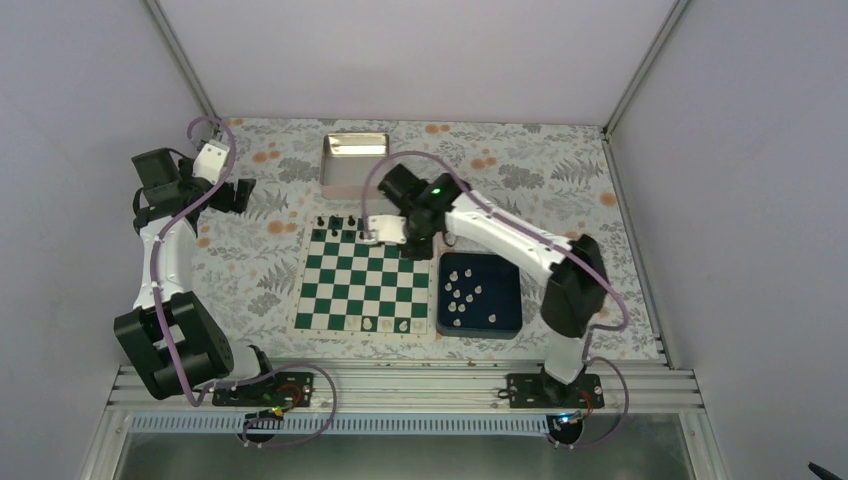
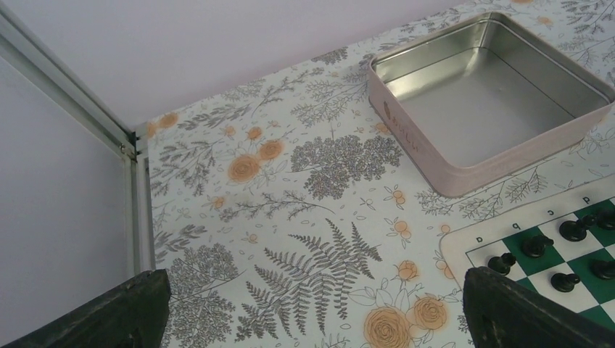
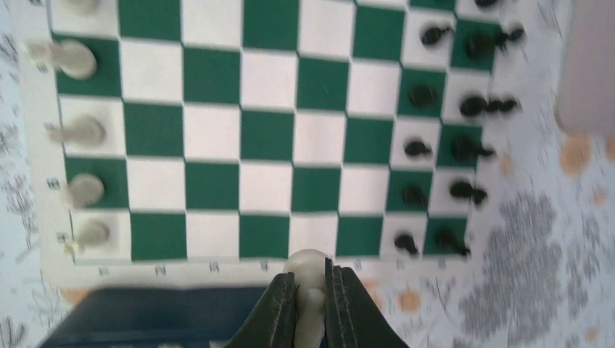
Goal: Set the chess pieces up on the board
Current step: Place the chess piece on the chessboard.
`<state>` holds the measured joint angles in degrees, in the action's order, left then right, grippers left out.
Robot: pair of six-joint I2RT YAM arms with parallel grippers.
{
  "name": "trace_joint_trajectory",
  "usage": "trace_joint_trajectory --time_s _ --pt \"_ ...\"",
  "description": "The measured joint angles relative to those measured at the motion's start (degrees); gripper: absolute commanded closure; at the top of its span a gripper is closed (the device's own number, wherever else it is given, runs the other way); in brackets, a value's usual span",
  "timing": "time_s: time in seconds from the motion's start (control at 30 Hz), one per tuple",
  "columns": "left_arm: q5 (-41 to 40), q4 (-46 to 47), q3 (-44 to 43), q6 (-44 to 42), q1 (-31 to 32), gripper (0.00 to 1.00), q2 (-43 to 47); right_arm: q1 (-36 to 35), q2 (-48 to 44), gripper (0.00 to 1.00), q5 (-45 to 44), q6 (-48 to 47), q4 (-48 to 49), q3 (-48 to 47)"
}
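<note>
Gripping a white chess piece, the right pincer hovers at the chessboard's edge beside the blue tray; left pincer gapes wide.

board: 1
blue tray: 1
metal tin: 1
white chess pieces on board: 5 seen
white chess pieces in blue tray: about 10
white chess piece in right gripper: 1
black pieces: at least 12, blurred
</note>
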<state>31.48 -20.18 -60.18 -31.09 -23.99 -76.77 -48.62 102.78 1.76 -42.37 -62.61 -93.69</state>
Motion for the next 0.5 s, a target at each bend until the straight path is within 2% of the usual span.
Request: trace_joint_trajectory --time_s 0.33,0.5 --pt "0.1 0.1 0.7 0.0 0.0 0.00 0.7 -13.8 18.2 0.91 0.7 -2.1 -2.3 -18.7" --pt "0.2 0.5 1.6 0.0 0.0 0.00 1.6 -17.9 23.9 0.92 1.7 -3.5 -3.0 -23.4"
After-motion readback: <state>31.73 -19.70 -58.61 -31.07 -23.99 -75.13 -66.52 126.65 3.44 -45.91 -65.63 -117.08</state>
